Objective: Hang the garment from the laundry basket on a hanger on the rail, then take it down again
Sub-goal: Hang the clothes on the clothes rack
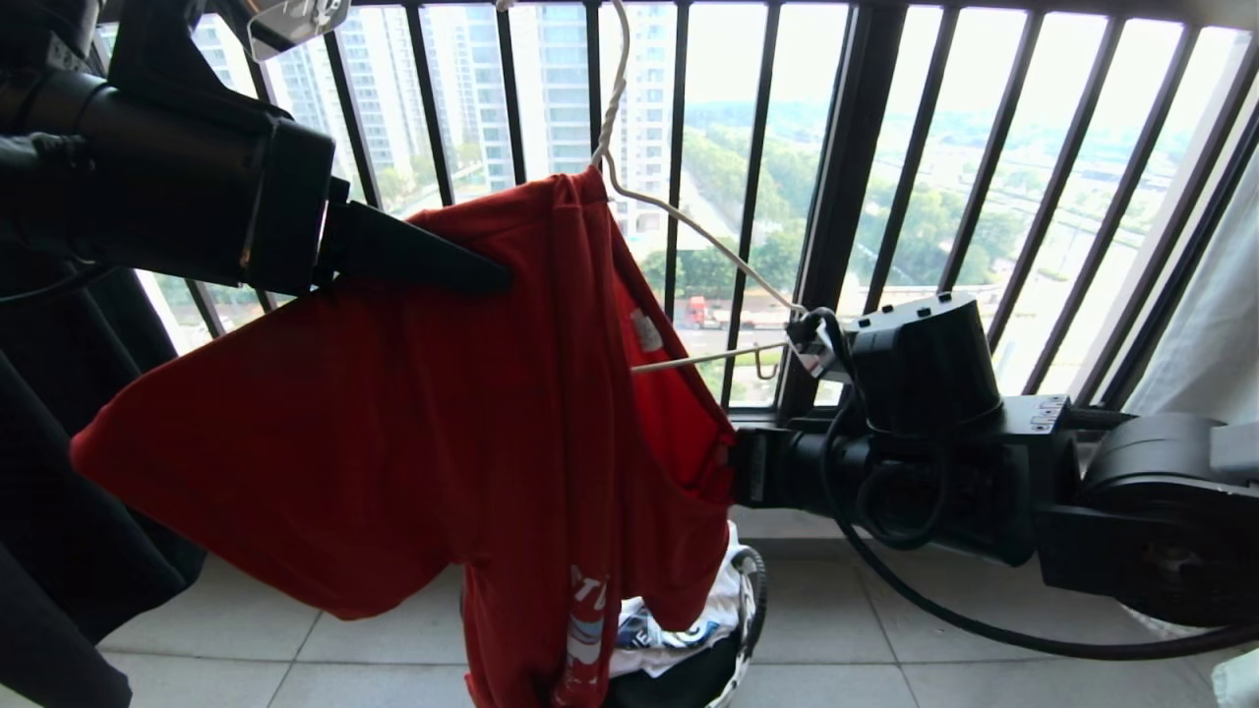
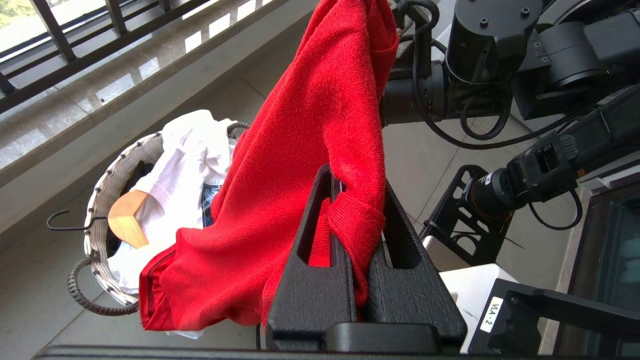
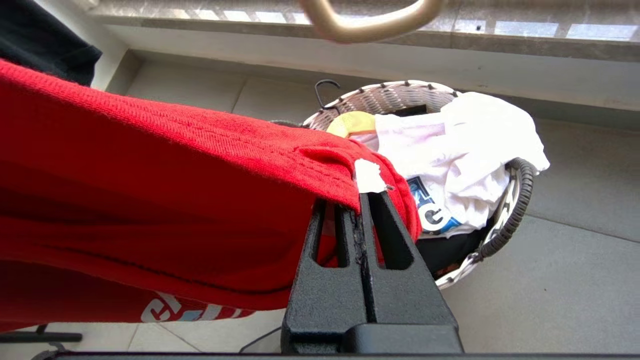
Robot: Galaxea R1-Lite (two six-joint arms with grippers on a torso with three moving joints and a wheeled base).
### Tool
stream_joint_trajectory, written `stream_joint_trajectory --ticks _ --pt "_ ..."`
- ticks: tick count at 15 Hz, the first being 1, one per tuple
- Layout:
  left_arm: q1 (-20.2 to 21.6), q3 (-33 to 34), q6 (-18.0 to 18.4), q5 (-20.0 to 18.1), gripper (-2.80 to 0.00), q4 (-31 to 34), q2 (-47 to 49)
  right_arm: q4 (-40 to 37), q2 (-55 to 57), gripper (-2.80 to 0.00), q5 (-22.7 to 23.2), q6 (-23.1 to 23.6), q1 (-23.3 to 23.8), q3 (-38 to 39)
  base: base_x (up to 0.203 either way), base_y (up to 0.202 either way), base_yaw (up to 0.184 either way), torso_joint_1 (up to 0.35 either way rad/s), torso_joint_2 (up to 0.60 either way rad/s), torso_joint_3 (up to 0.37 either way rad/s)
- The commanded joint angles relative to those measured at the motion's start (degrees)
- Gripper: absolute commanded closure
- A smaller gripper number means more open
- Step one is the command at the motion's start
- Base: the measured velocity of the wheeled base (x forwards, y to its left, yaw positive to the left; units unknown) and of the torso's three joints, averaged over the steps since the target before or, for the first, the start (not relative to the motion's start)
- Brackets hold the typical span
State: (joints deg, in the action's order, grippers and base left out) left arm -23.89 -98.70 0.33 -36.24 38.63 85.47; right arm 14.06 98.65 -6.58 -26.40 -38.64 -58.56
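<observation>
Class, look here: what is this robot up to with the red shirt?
Both grippers are shut on the red T-shirt: the left gripper pinches one edge, the right gripper another near its label. The shirt is half draped on the wire hanger, one hanger arm still bare. Below sits the laundry basket holding a white garment.

white printed garment (image 3: 460, 150), wooden hanger (image 2: 127, 220), dark window railing (image 1: 846, 177)

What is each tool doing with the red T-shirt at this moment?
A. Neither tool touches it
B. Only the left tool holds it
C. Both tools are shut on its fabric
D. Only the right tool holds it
C: the left tool and the right tool each pinch a fold of the red T-shirt.
</observation>
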Motion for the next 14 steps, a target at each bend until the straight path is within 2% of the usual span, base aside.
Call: stream_joint_trajectory --ticks 1,8,14 --pt "-0.01 -0.09 -0.07 -0.15 0.0 0.22 -0.39 0.0 -0.79 0.0 0.05 0.9 2.33 -0.05 0.0 0.0 0.0 0.0 0.0 0.0" --pt "0.34 -0.01 -0.48 -0.15 0.0 0.13 -1.71 -2.63 -0.13 0.0 0.48 4.32 8.65 -2.42 0.0 0.0 0.0 0.0 0.0 0.0" --pt "0.34 0.26 -0.42 -0.23 0.0 0.22 -1.88 -7.36 1.61 0.0 0.63 5.95 12.85 -9.61 0.0 0.0 0.0 0.0 0.0 0.0"
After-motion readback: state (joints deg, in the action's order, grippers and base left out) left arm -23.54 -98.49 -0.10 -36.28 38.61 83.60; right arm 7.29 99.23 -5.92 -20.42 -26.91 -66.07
